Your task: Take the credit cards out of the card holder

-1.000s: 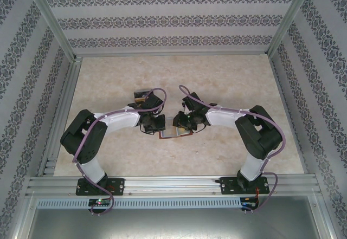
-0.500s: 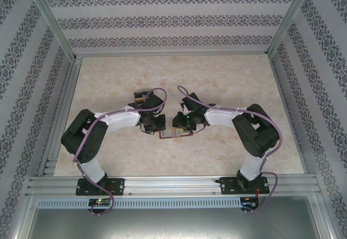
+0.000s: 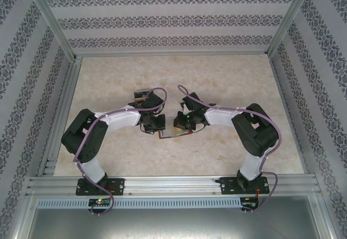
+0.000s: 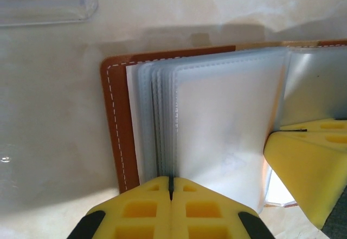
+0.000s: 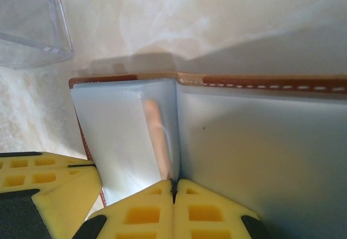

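card holder: the brown leather card holder (image 3: 174, 133) lies spread open on the marbled table (image 3: 227, 82), right between the two wrists. White stitching runs along its edge.
credit cards: the pale blue-grey clear sleeves (image 4: 227, 125) are fanned in a stack inside the holder, none of the cards out on the table. Honestly it's hard to tell if a clear sleeve holds a card here.
left gripper: the left gripper (image 4: 171, 182) has its yellow fingers pressed tight together at the near edge of the fanned stack and is touching it. Can't tell if a leaf is actually caught between them.
right gripper: on the right gripper (image 5: 174, 185) the jaws are squeezed together too. They're pinching the standing leaf (image 5: 162, 136), which runs from the holder's edge straight down into the seam between the fingers.
spacing: the two grippers sit just beside each other over the holder.
clear box: a clear plastic box (image 3: 142, 95) sits just beyond the left gripper, apart from the holder.
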